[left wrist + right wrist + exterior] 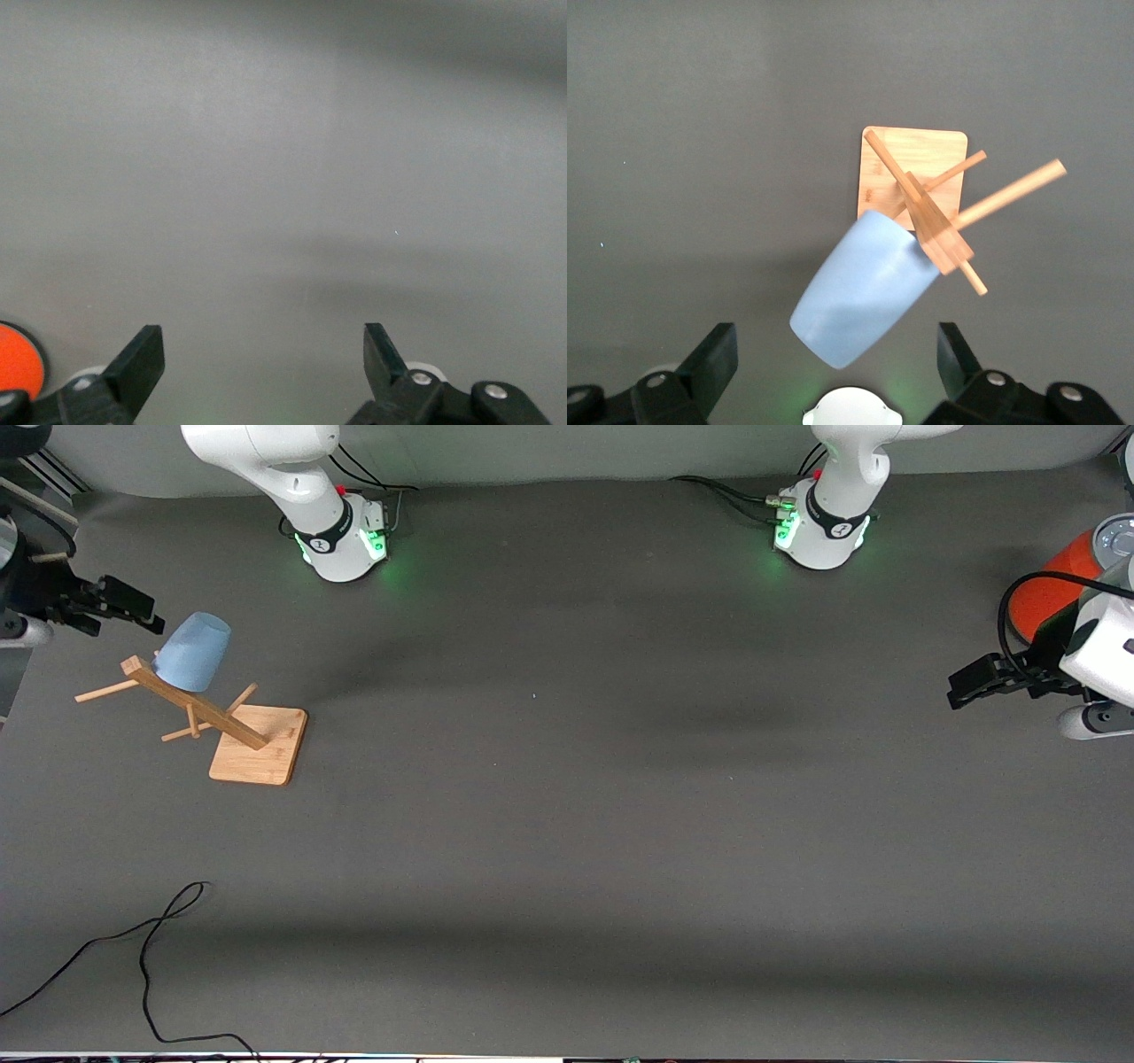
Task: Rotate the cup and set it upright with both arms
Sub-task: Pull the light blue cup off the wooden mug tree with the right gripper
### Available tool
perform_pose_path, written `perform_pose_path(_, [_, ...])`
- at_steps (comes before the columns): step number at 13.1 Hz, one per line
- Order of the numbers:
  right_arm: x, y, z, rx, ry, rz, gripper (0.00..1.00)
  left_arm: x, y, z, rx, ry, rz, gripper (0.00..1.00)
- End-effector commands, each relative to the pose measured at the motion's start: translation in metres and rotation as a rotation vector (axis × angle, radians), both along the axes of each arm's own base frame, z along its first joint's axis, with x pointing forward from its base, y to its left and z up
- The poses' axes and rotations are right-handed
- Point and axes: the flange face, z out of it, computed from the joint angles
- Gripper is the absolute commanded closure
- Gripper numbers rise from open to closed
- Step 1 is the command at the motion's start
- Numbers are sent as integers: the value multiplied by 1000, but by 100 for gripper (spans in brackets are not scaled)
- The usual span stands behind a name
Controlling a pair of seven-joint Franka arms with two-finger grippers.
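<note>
The pale blue cup [193, 653] hangs mouth-down and tilted on a peg of the wooden rack [260, 746], toward the right arm's end of the table. My right gripper [146, 615] is open and empty in the air, just beside the cup's closed bottom and apart from it. In the right wrist view the cup [864, 288] lies below the open gripper [835, 347], with the rack [921, 177] under it. My left gripper [959, 689] is open and empty over bare table at the left arm's end. Its wrist view shows the gripper [261, 347] over grey mat.
A large orange-red can [1059, 584] with a silver top stands by the left arm's wrist and shows in the left wrist view [18, 359]. A black cable [151, 939] lies near the front camera's edge. The two green-lit bases [341, 540] stand along the top.
</note>
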Motion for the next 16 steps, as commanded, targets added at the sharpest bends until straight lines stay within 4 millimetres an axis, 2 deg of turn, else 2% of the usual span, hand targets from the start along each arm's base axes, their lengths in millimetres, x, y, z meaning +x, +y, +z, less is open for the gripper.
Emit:
perform_pose_path(1, [-6,-3,-3,-22,-8,-154,0,-1,-3,5,-11,-14,-4,0])
perform_pose_path(6, [3,-2,-13,-58,19,-646,0,-1,-4,4,-11,-14,-5,0])
perform_pose_path(8, [5,-2,-23,-65,41,-667,0,-1,-4,5,-11,-16,-5,0])
perform_pose_path(13, [-3,1,-85,-70,72,-690,0,0,-4,3,-11,-14,-5,0])
perform_pose_path(16, [-6,-8,-118,-66,84,-711,0,0,-4,3,-11,-14,-5,0])
